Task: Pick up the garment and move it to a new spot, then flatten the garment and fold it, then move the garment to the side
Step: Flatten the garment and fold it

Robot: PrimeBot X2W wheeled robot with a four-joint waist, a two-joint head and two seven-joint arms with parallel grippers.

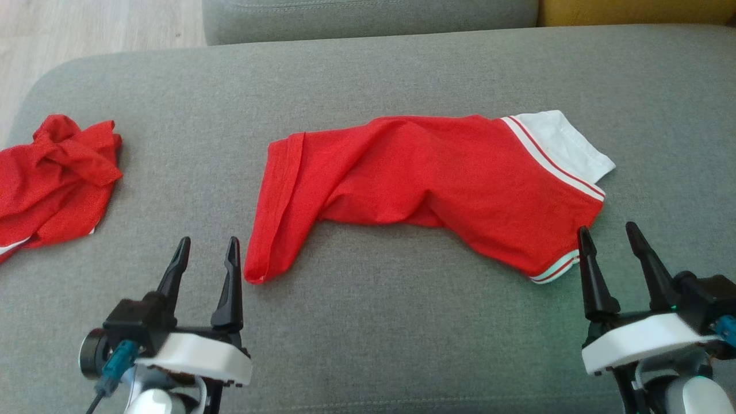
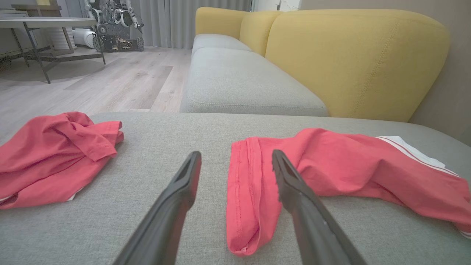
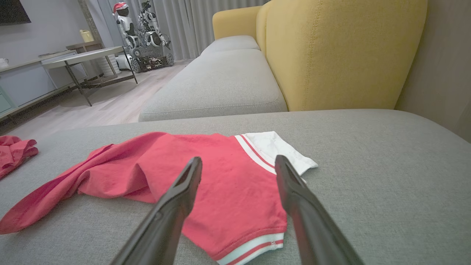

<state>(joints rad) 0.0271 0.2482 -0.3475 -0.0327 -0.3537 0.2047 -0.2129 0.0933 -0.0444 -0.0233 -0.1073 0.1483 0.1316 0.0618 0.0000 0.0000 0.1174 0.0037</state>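
The garment point(image 1: 425, 184) lies spread in a rumpled band on the grey cushion point(image 1: 368, 333) — red, its white-striped end at the right. The left gripper point(image 1: 208, 239) hovers just beside its left hem, the right gripper point(image 1: 607, 226) just beside its striped corner — both with fingers spread, empty. A crumpled red cloth point(image 1: 52, 178) lies well left of the garment.

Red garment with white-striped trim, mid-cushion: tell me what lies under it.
The red garment with white-striped trim rests on the grey fabric seat cushion. Its white fabric part shows at the right end. Anything beneath its folds is covered.
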